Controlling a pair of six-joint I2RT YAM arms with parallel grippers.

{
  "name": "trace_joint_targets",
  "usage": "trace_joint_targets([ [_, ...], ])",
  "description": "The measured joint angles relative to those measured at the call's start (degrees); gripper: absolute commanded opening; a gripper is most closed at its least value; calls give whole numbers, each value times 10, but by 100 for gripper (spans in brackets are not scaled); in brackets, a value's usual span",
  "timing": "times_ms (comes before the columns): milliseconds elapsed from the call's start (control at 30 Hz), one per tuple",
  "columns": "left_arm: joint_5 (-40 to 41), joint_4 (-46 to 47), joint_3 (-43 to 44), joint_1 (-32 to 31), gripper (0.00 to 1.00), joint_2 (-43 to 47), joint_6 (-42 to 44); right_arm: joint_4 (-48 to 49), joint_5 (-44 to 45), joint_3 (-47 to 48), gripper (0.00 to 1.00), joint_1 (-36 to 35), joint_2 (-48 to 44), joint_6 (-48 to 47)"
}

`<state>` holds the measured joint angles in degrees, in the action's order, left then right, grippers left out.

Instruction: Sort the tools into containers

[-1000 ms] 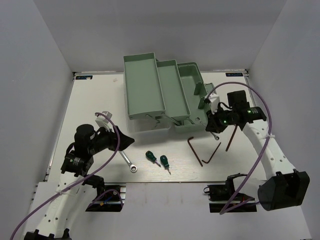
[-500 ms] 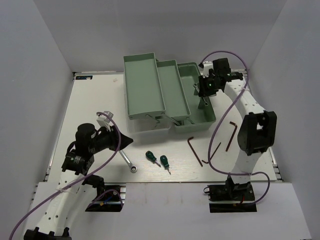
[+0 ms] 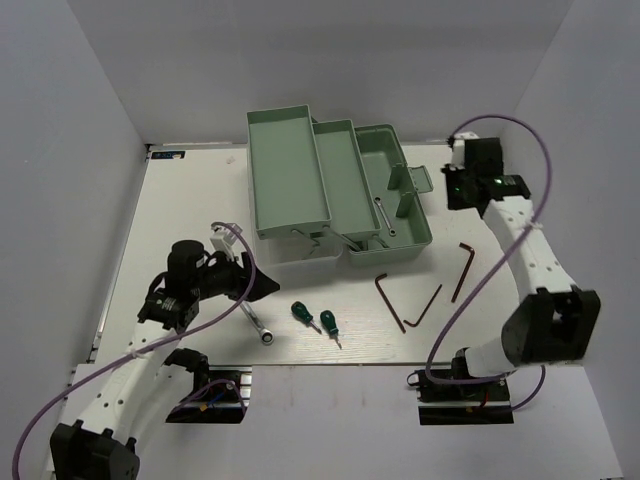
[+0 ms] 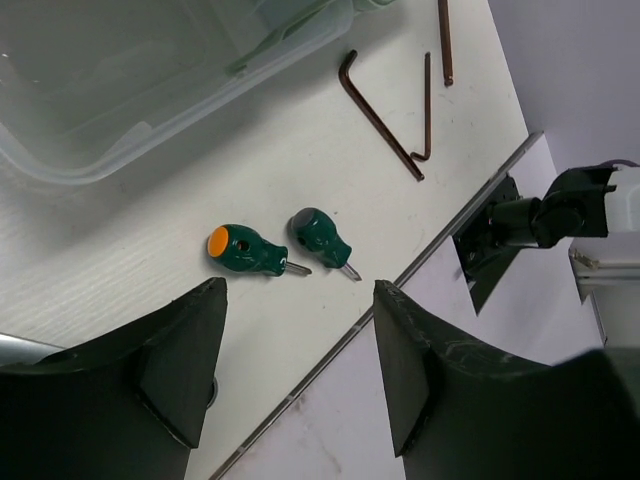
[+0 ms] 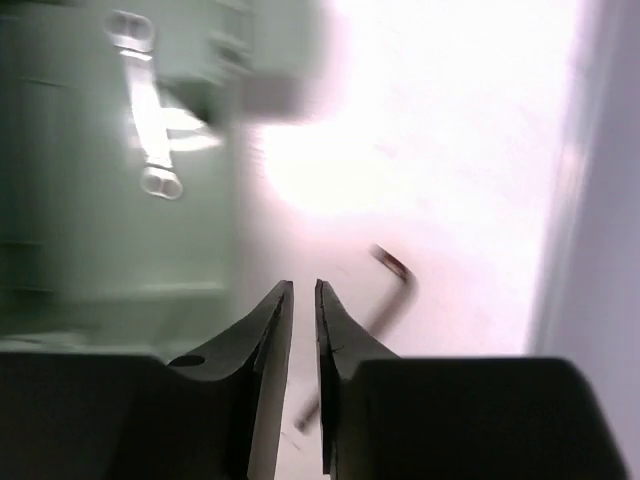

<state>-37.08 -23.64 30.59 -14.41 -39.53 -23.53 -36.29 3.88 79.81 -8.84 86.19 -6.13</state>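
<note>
Lying on the white bench [image 3: 180, 200] just in front of the pale green plastic toolbox [image 3: 290, 175], the long silver wrench [image 3: 255, 322] is judged rigid, fairly heavy and slippery, best taken across its flat shank; the two stubby screwdrivers [image 4: 250, 250] offer rounded green handles. The left end effector [image 4: 295, 370] is held wide open and empty above them, while the right end effector [image 5: 304, 330] is seen nearly closed on nothing, right of the toolbox.

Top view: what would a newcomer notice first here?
The mint toolbox, fanned open at the table's far middle, with a short wrench lying in its right compartment. Next, the tools loose on the table in front of it: two green screwdrivers, three hex keys and a long wrench by the left gripper, whose jaws stand open.
</note>
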Motion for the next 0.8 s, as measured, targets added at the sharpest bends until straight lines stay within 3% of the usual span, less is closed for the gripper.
trace_joint_targets([
  [33,-3,3,0,-3,69,-7,2,-4,24,-17,21,14,-24,-1],
  [167,-9,23,4,-24,68,-43,13,-25,79,-75,38,92,-61,-4],
  [367,-5,37,4,-50,68,-76,30,-89,46,-166,53,166,-12,22],
  [500,16,34,5,-57,68,-63,33,-102,-24,-179,50,170,14,23],
  [533,29,32,7,-60,64,-59,33,-99,-60,-183,48,171,14,15],
  [600,72,18,12,-63,39,-57,18,-88,-141,-202,43,171,0,-20],
  [667,131,1,13,-67,27,-62,-3,-82,-223,-234,43,168,-31,-57],
  [733,181,-18,13,-70,26,-73,-31,-74,-287,-265,42,163,-70,-84],
  [800,231,-42,12,-72,34,-85,-58,-68,-331,-280,42,160,-99,-99],
])
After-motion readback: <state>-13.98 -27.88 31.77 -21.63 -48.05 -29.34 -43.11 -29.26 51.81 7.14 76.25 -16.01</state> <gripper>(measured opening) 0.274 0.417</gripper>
